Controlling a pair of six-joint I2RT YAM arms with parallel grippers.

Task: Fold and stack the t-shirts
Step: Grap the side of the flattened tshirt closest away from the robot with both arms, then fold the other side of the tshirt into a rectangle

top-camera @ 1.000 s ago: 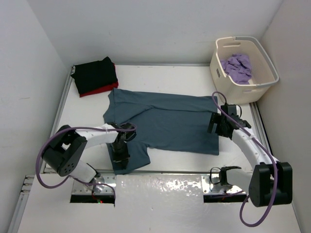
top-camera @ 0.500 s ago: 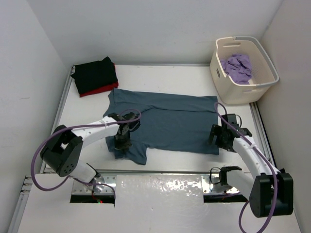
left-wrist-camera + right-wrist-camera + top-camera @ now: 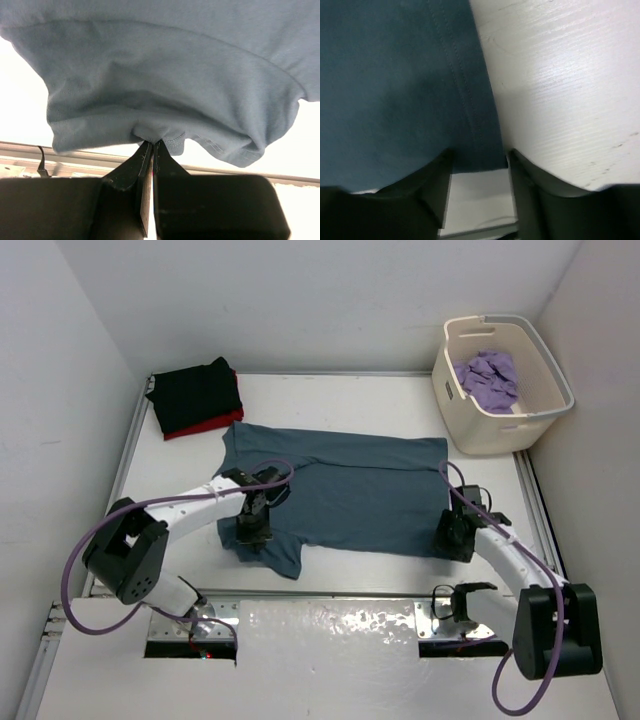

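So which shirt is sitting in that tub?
The lavender shirt, crumpled in the cream tub. The blue-grey shirt lies spread on the table; black shirt and red shirt sit folded far left.

Slate blue-grey shirt lies spread mid-counter; black shirt sits folded atop the red shirt, far left; lavender shirt lies crumpled in the tub.

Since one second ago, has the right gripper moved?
Yes. The right gripper has drawn back from the tub, along the blue shirt's right edge toward its near corner.
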